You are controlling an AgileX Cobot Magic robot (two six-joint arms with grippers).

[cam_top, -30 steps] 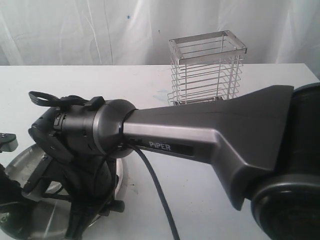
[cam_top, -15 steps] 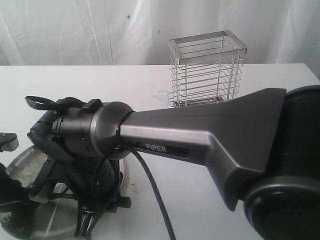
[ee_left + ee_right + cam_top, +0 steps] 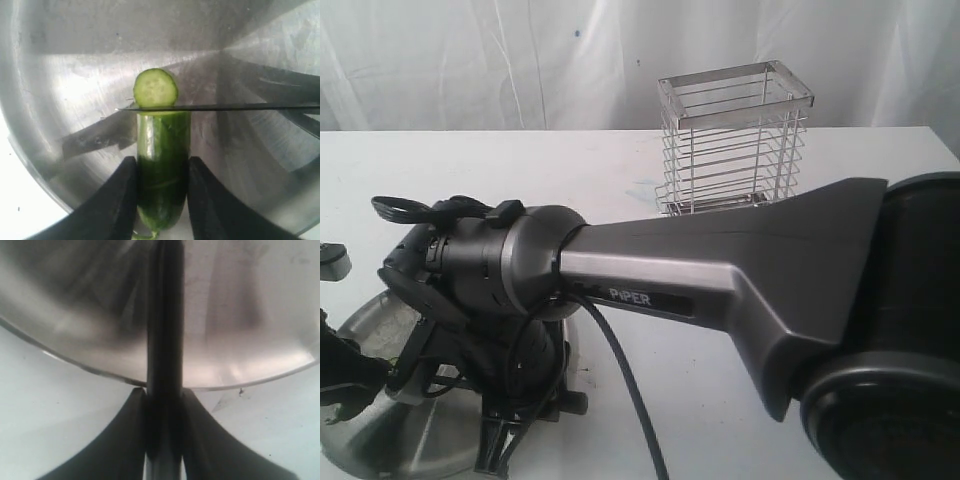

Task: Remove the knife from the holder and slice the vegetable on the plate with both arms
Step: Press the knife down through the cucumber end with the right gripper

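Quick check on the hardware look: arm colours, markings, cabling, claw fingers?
The right arm has a matte grey angular shell running into black rounded joint housings, with white "PiPER" lettering on a dark strip. A loose black cable hangs from the wrist, and more black loops sit above it. Both claws are black: the left claw and right claw have smooth, curved, tapering fingers. No sleeves.

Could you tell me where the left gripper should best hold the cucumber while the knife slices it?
On its dark green body, well behind the blade, fingers closing on its two long sides, as the left gripper does now. The cucumber lies flat on the plate, cut end free.
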